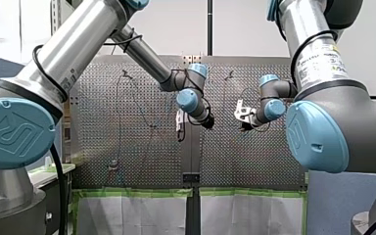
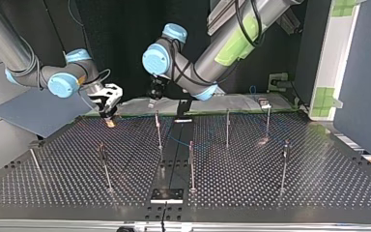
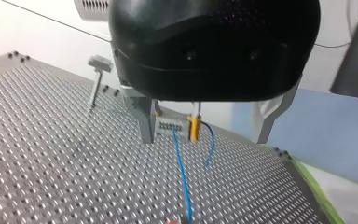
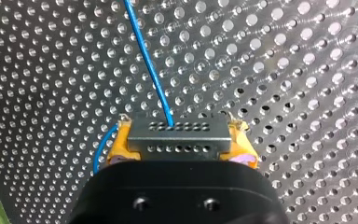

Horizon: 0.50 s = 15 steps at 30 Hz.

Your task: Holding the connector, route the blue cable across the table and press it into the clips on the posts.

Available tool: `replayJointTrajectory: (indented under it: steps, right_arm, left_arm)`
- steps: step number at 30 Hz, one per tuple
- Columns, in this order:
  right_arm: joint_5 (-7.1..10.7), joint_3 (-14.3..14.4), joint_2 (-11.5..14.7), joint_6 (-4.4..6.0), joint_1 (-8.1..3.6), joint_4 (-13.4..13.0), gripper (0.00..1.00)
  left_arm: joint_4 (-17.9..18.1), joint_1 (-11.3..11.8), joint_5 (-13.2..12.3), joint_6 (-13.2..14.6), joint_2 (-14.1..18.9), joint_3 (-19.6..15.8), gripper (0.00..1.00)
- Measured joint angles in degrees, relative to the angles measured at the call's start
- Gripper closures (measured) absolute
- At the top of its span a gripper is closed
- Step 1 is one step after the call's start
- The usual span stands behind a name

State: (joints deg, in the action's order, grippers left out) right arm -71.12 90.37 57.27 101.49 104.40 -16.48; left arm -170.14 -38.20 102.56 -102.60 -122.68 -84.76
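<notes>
In the right wrist view my right gripper (image 4: 179, 145) has its yellow pads (image 4: 121, 144) shut on a grey multi-hole connector (image 4: 177, 131). The blue cable (image 4: 149, 65) leaves the connector and runs ahead over the perforated table. In the left wrist view my left gripper (image 3: 204, 140) stands open, its metal fingers (image 3: 145, 122) wide apart with nothing between them. Beyond it the connector (image 3: 170, 126) hangs in the other arm's yellow pads, and the blue cable (image 3: 182, 177) trails toward me. In the top view my right gripper (image 2: 108, 108) hovers low at the far left, my left gripper (image 2: 153, 94) beside it.
Several thin posts with clips stand on the table, such as one post (image 2: 158, 128), another (image 2: 227, 126) and a nearer one (image 2: 192, 164). A small plate (image 2: 166, 195) lies at the near edge. Green tape (image 1: 137, 192) lines the table's edge in the front view.
</notes>
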Motion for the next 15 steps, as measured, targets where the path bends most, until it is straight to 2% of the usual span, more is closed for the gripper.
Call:
replayJointTrajectory:
  steps: [9, 15]
  right_arm:
    - [-0.07, 0.01, 1.17, 0.14, -0.63, 0.2, 1.0]
    - [0.07, 0.01, 2.66, 0.67, -1.21, 0.36, 1.0]
  left_arm:
    - [3.97, -4.0, 4.33, -2.3, -1.07, 2.72, 0.0]
    - [2.37, -4.97, 7.28, -2.65, -3.84, 5.64, 0.0]
